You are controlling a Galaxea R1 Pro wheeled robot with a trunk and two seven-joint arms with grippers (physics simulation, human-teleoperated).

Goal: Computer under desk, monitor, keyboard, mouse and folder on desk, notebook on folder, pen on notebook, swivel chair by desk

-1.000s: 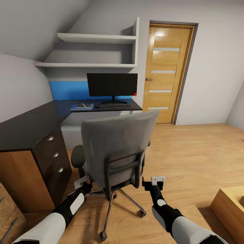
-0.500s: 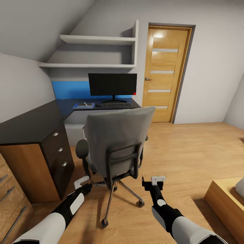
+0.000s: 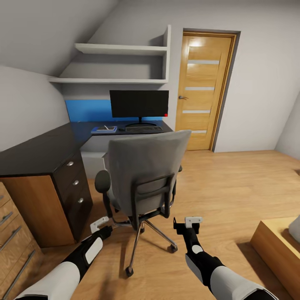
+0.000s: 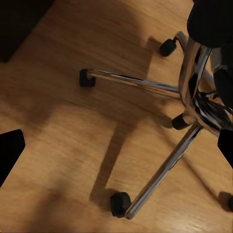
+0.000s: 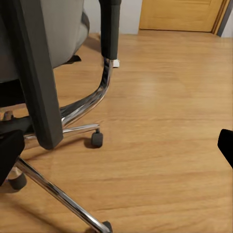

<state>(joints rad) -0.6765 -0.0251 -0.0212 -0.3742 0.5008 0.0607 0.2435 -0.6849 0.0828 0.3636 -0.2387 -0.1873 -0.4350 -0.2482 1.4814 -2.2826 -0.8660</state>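
The grey swivel chair (image 3: 143, 173) stands in the middle of the floor with its back to me, in front of the black desk (image 3: 39, 152). At the desk's far end are the monitor (image 3: 139, 104), the keyboard (image 3: 143, 128), a small dark mouse (image 3: 121, 129) and the blue folder (image 3: 103, 130). A grey notebook (image 3: 104, 128) and a thin pen (image 3: 106, 126) lie on the folder. A light grey box (image 3: 92, 160), probably the computer, sits under the desk. My left gripper (image 3: 104, 227) (image 4: 116, 148) and right gripper (image 3: 186, 227) (image 5: 116, 150) are open, low on either side of the chair's chrome base (image 4: 194, 97).
A light wooden drawer unit (image 3: 16, 246) stands at the near left beside the desk. A wooden piece of furniture (image 3: 273, 250) is at the near right. The wooden door (image 3: 206, 83) is shut beyond the desk, with wall shelves (image 3: 121, 49) above the blue panel (image 3: 87, 110).
The whole view has drawn back and shifted, bringing the drawer unit in at the left; the chair looks a little farther off. Both grippers stay open in the same pose.
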